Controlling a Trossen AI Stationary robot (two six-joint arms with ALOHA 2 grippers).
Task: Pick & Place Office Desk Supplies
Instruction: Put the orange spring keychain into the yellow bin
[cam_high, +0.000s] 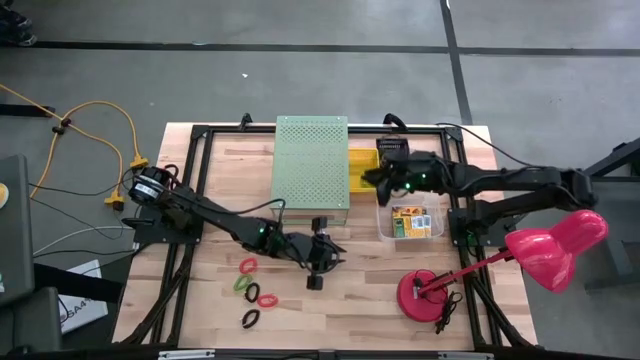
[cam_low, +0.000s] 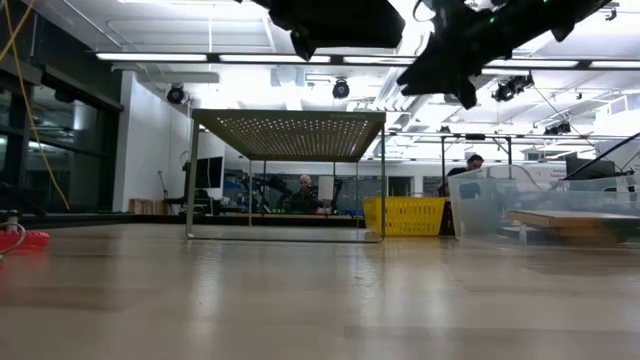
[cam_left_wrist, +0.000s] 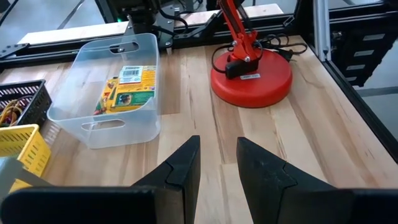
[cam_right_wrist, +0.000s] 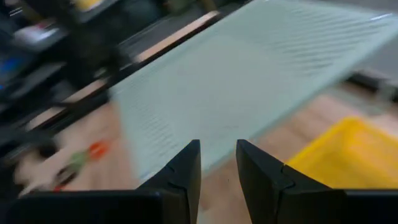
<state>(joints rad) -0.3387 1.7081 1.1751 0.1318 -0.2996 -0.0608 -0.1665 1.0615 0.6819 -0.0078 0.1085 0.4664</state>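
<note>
Several elastic band loops lie flat on the wooden table at the near left: red (cam_high: 248, 265), green (cam_high: 242, 284), red (cam_high: 267, 298) and black (cam_high: 250, 318). Yellow-and-green crayon boxes (cam_left_wrist: 127, 87) lie flat on the floor of a clear plastic bin (cam_high: 384, 232). My left gripper (cam_left_wrist: 217, 143) hovers open over the table's middle (cam_high: 335, 255), right of the loops, and points toward the bin. My right gripper (cam_right_wrist: 217, 146) is open and raised over the yellow basket. It points at the pale-green perforated box (cam_high: 312, 160). Neither gripper has anything between its fingers.
A yellow basket (cam_high: 362, 165) stands between the perforated box and the clear bin. A pink desk lamp has its red base (cam_high: 425, 293) near the front right and its head (cam_high: 555, 245) over the right edge. Bare wood lies between the loops and the lamp.
</note>
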